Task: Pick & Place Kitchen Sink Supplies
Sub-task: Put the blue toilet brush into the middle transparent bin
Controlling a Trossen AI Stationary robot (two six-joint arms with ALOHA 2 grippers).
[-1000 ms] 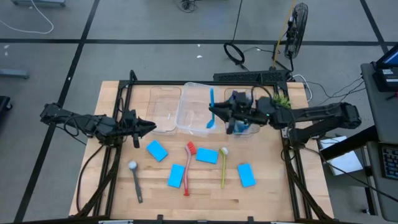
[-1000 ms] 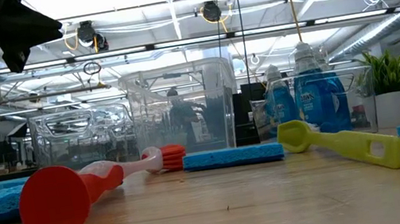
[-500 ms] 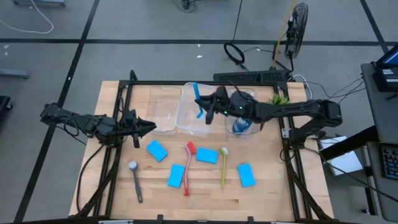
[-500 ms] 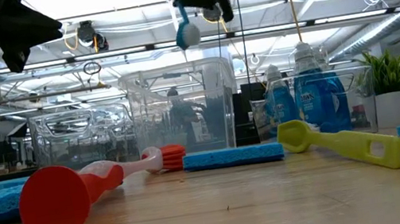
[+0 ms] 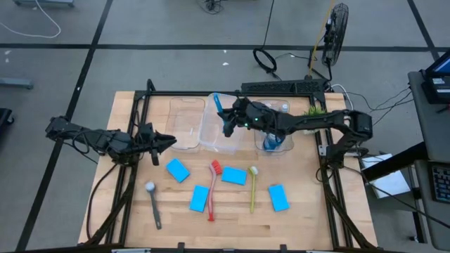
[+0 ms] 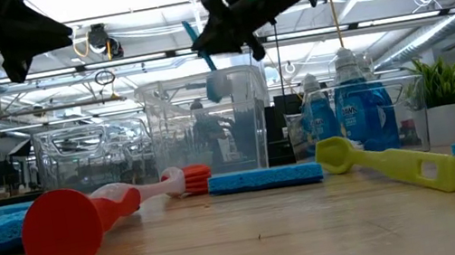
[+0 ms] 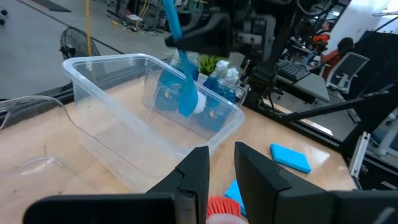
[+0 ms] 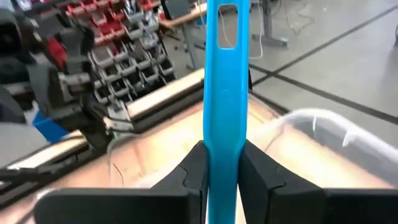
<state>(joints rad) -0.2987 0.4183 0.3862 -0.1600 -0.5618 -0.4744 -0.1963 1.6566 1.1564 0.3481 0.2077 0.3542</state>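
Right gripper (image 5: pixel 226 119) is seen upper centre in the high view, pinched on the slim blue long-handled brush (image 5: pixel 219 107), with the handle clamped between both dark fingers (image 8: pixel 189 171) in the right wrist view. The brush is held in the air, tilted, over the tall clear plastic bin (image 5: pixel 223 126); in the low view its head (image 6: pixel 215 85) hangs around the bin's rim, so whether it's inside yet can't really be told.

Just right of that bin, the small blue bottles with silvery tops (image 5: pixel 274 140) are parked in another clear container, with the small green plant (image 5: pixel 318 111) at the table's upper right corner. A flatter clear bin (image 5: pixel 185 124) is set against the tall one's left side.

Left gripper (image 5: pixel 167 143) is hovering at the left-centre of the table, fingers (image 7: pixel 198 171) close together with a narrow gap and nothing gripped.

Lower down on the wooden table (image 5: pixel 309 211), four flat bright-blue rectangular sponges are spread out: one (image 5: pixel 177 169) near the left gripper, one (image 5: pixel 200 198) below it, one (image 5: pixel 233 176) in the middle, one (image 5: pixel 278 197) off to the right. The red long-handled brush (image 5: pixel 213 188) is lying between the middle sponges, the yellow-green brush (image 5: pixel 252 187) just right of the centre sponge, and the grey brush (image 5: pixel 153 204) at lower left, well apart from the rest.
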